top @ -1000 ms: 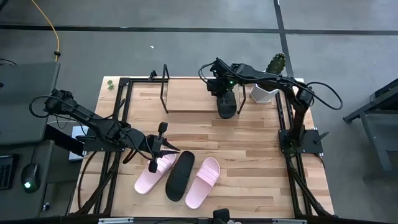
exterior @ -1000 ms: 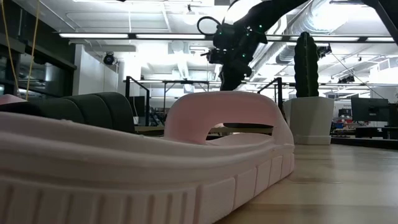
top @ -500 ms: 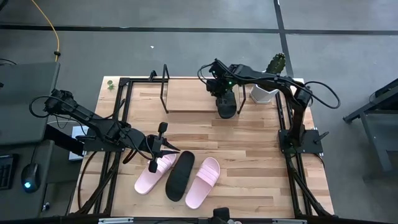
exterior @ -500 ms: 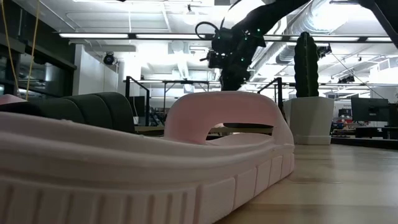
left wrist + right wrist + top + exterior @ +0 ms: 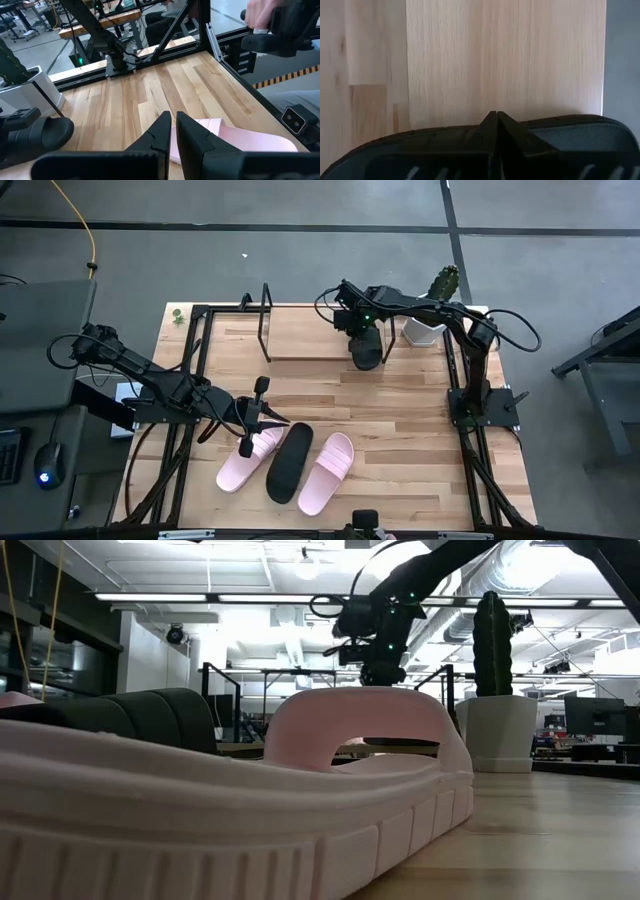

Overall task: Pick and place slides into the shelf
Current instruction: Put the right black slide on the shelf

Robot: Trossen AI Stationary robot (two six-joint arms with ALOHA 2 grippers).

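Pink pair (image 5: pixel 325 472) and one black slide (image 5: pixel 288 462) lying low centre on the tabletop (image 5: pixel 400 430), awaiting pickup. Left tool (image 5: pixel 262 418) closed, empty, hovering high above them. Further up, right tool (image 5: pixel 358 332) pinched shut over the other black slide (image 5: pixel 364 350), resting at the shelf (image 5: pixel 310 335) edge, seemingly delivered.

We see a table (image 5: pixel 400 420) of pale wood in butcher-block strips, with a smooth satin finish and visible grain. The shelf (image 5: pixel 305 335) has a lighter, finer-grained wooden board and thin black metal wire loops. The pink slides (image 5: pixel 328 472) look like matt moulded foam, with ribbed sidewalls in the low view. The black slide (image 5: pixel 364 350) on the shelf is matt rubbery with a grooved sole. The arms' frame (image 5: pixel 200 340) reads as matt black metal. The pot (image 5: pixel 424 330) looks smooth white.
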